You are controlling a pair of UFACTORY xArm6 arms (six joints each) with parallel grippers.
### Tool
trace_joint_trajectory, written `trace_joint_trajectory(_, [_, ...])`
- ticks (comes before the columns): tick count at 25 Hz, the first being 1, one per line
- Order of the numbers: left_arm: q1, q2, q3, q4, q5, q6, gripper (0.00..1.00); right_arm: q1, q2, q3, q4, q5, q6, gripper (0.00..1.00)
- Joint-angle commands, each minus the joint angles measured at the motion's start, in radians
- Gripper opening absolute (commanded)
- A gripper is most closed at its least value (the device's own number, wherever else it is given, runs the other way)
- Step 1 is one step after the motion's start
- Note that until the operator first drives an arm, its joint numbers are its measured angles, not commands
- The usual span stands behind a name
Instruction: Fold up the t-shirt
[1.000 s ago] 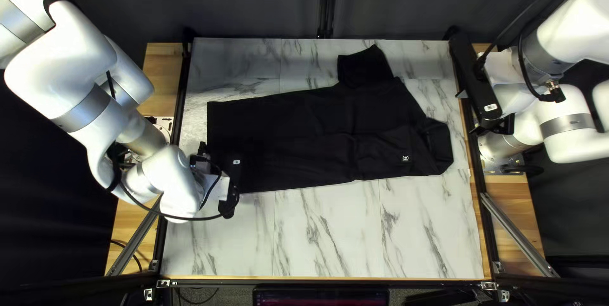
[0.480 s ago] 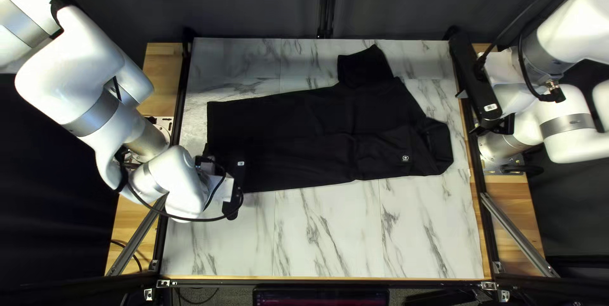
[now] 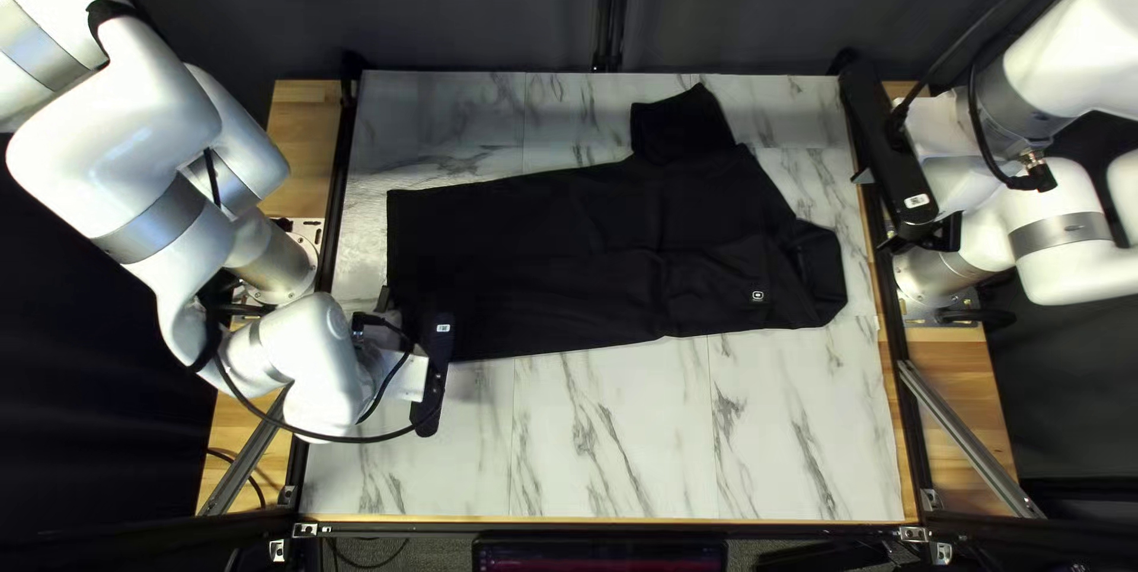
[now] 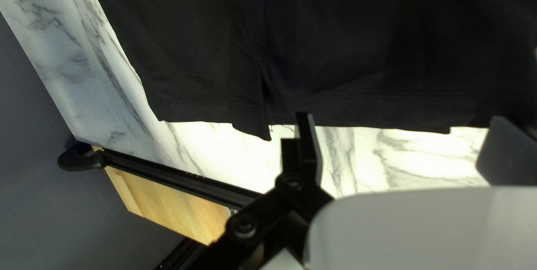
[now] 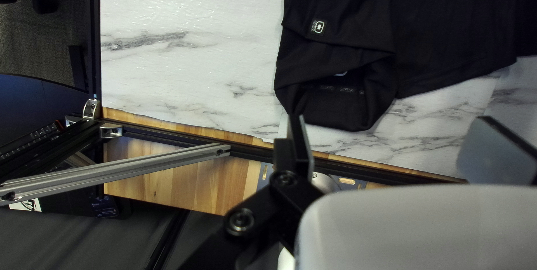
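My left gripper (image 3: 435,373) is over the near corner of the hem of the black t-shirt (image 3: 545,252). The shirt lies folded lengthwise, hem to the left, collar to the right, one sleeve (image 3: 682,128) pointing at the far edge. My right gripper (image 3: 903,163) hangs by the table's right edge, off the cloth. In the left wrist view my gripper (image 4: 405,141) is open, with the hem of the shirt (image 4: 335,40) just ahead of its fingers and bare tabletop between them. From the right wrist my gripper (image 5: 398,144) is open and empty; the shirt's collar (image 5: 341,99) lies ahead.
The marble-patterned tabletop (image 3: 664,442) shows bare along its near side and beyond the shirt. Black rails (image 3: 341,169) run along the left and right sides, with wooden boards (image 3: 302,145) outside them. A dark curtain (image 3: 474,3) hangs behind the far edge.
My left gripper has shifted a little toward the table's near edge and turned slightly, after a small swing to the right. The shirt and my right arm look unmoved.
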Motion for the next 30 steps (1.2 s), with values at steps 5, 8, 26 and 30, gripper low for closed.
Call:
trace_joint_trajectory(5, [0.052, -0.082, 0.045, -0.026, 0.057, 0.069, 1.00, 0.000, 0.000, 0.000, 0.000, 0.000, 0.000, 1.00])
trace_joint_trajectory(8, [0.117, -0.121, 0.055, -0.011, 0.066, 0.127, 1.00, 0.000, 0.000, 0.000, 0.000, 0.000, 0.000, 1.00])
trace_joint_trajectory(26, [0.667, -0.136, 0.114, -0.232, -0.255, 0.657, 1.00, 0.000, 0.000, 0.000, 0.000, 0.000, 0.000, 1.00])
trace_joint_trajectory(30, [0.718, -0.209, 0.160, -0.303, -0.233, 0.770, 1.00, 0.000, 0.000, 0.000, 0.000, 0.000, 0.000, 1.00])
